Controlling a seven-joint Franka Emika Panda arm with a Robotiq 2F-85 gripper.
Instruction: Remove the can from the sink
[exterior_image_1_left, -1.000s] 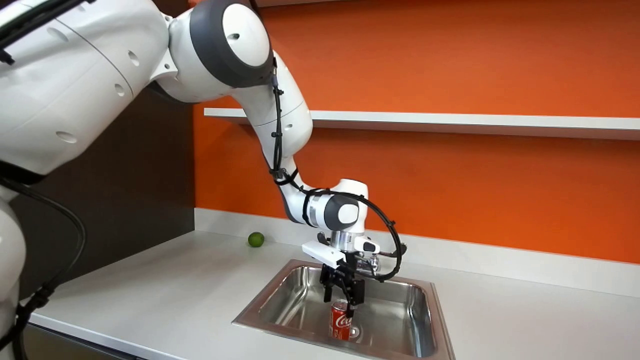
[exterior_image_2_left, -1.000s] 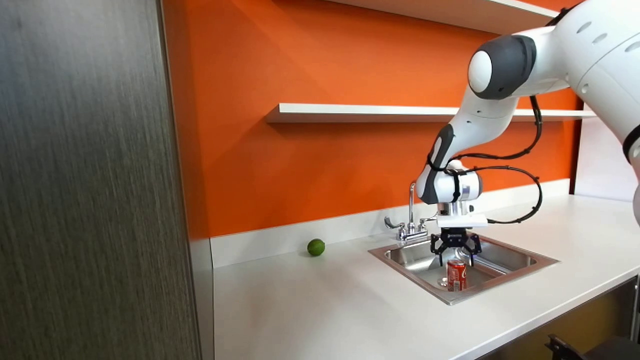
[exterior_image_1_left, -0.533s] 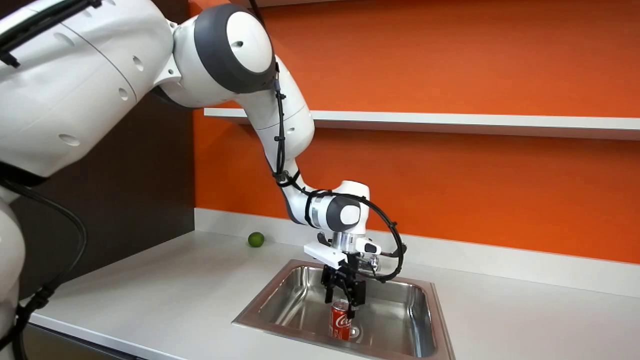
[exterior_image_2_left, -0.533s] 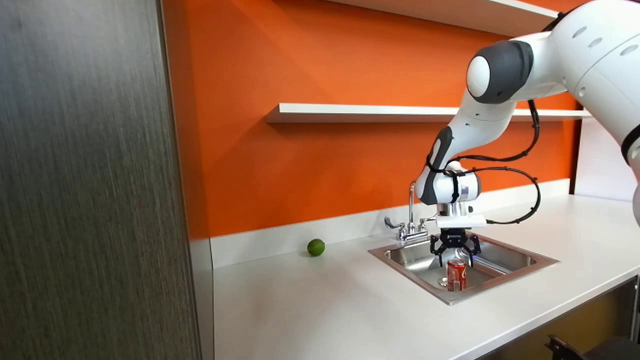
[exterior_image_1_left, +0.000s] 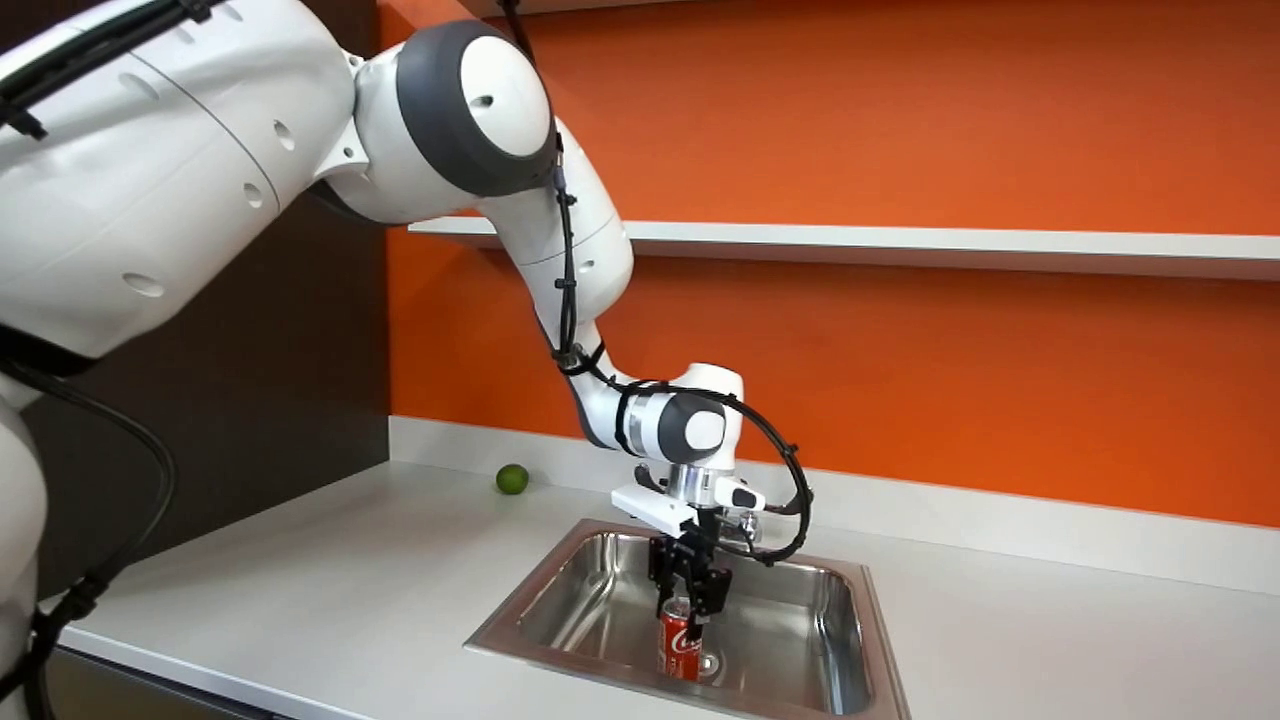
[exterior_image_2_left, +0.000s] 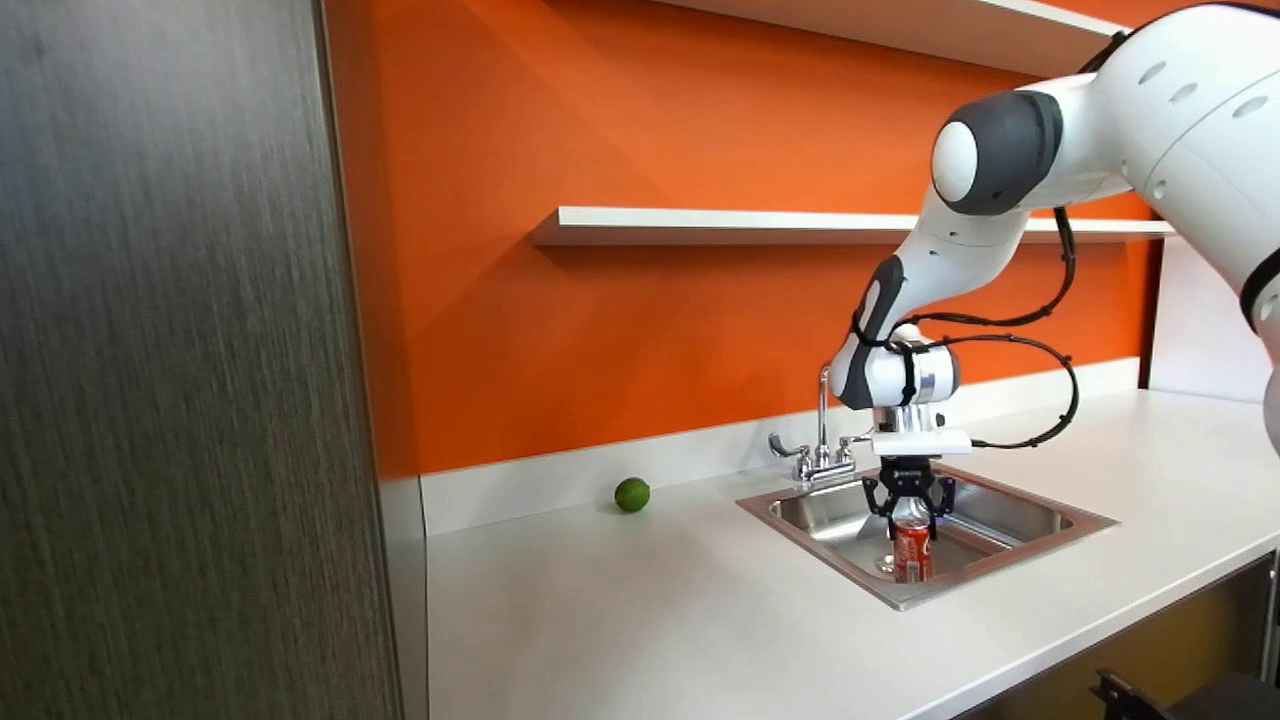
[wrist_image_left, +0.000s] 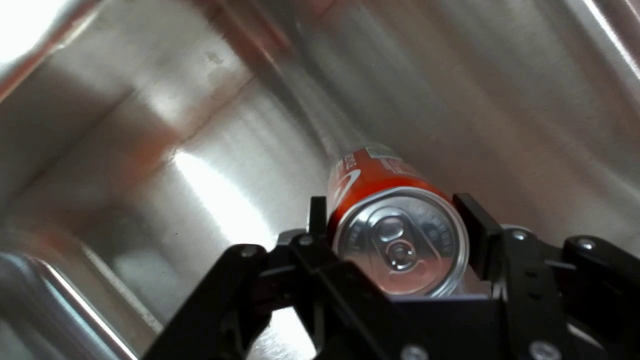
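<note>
Coca-Cola can (wrist_image_left: 397, 225) upright between the fingers (wrist_image_left: 475, 225) of my black gripper (wrist_image_left: 391, 215); I see them partway together, against opposite sides near its silvery top, and read it as gripped. Its base sits on the floor of the stainless-steel sink (exterior_image_1_left: 537, 585), near the drain (exterior_image_1_left: 709, 664). Behind the sink, I have the chrome faucet (exterior_image_2_left: 822, 455). Farther out on the white countertop (exterior_image_2_left: 600, 620), a lime (exterior_image_2_left: 632, 494) near the backsplash (exterior_image_2_left: 560, 482). Above, a white shelf (exterior_image_2_left: 740, 218) on the orange wall (exterior_image_2_left: 620, 330).
</note>
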